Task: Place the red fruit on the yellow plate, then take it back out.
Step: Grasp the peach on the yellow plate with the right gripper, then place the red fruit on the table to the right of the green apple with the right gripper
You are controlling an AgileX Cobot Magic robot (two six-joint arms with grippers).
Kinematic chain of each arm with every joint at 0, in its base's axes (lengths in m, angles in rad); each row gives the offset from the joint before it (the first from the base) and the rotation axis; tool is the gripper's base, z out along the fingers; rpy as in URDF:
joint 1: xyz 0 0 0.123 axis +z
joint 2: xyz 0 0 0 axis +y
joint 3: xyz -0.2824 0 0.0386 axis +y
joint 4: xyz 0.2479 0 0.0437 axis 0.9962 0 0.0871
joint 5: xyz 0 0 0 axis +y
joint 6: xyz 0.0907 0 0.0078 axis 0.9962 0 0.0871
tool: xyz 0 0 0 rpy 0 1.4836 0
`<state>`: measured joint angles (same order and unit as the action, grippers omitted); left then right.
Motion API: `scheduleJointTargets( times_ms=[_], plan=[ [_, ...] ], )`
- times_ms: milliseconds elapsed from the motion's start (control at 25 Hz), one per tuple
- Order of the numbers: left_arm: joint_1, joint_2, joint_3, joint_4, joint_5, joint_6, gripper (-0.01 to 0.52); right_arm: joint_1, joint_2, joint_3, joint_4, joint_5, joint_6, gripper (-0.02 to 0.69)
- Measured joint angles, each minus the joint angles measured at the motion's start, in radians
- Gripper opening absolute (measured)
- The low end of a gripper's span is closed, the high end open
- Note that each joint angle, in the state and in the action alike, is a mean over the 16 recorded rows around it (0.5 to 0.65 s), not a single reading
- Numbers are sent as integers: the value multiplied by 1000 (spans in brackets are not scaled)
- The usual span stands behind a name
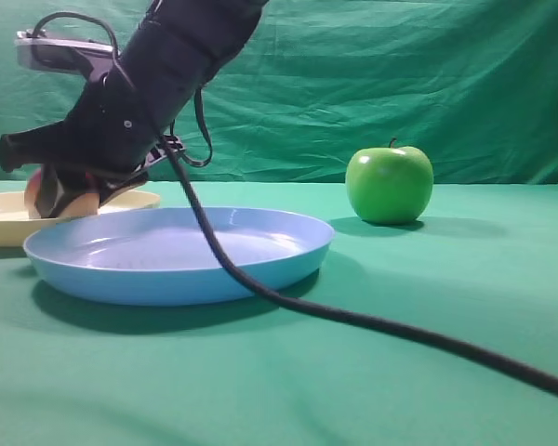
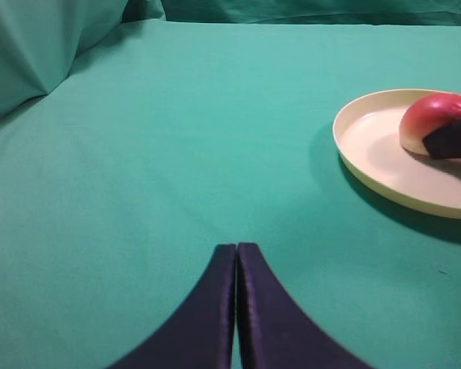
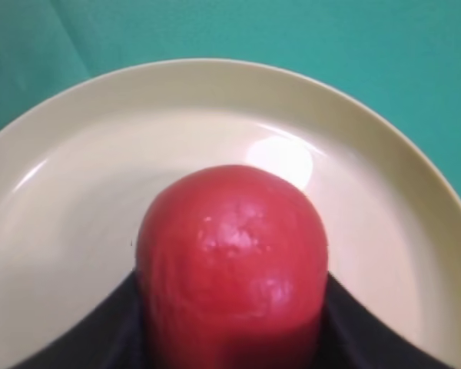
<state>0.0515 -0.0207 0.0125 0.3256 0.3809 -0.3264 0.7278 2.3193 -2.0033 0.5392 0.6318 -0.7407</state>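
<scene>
A: Starting at the left; where is the red fruit (image 1: 51, 197)?

B: On the yellow plate (image 1: 0, 228), at the far left of the high view; the right gripper (image 1: 70, 190) has reached across the middle and sits over it; the fruit lies directly between the fingers, one dark finger on each flank.

A: Finger state?

B: Right fingers are pinching the fruit; the right wrist view shows dark pads touching both sides of the red fruit (image 3: 232, 261), with the yellow plate (image 3: 54, 192) around it. The left gripper (image 2: 237, 307) has its fingers pressed together over bare green cloth, holding nothing.

A: Nearer arm?

B: The right, already at the fruit; the left stands well apart; in its view the red fruit (image 2: 434, 119) and yellow plate (image 2: 384, 165) lie off to its right.

A: Long axis?

B: None usable; the fruit is round.

A: View differences?

B: Only the high view shows the blue plate (image 1: 167, 255), cable (image 1: 353, 316) and green apple (image 1: 389, 183); whether the fruit rests on the plate, I cannot tell.
</scene>
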Motion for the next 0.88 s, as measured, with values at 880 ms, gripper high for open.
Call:
scheduleJointTargets(
  times_ms=[880],
  plan=[
    [0, 0, 0, 0, 0, 0, 0, -163, -759, 455, -445, 336, 437, 185]
  ],
)
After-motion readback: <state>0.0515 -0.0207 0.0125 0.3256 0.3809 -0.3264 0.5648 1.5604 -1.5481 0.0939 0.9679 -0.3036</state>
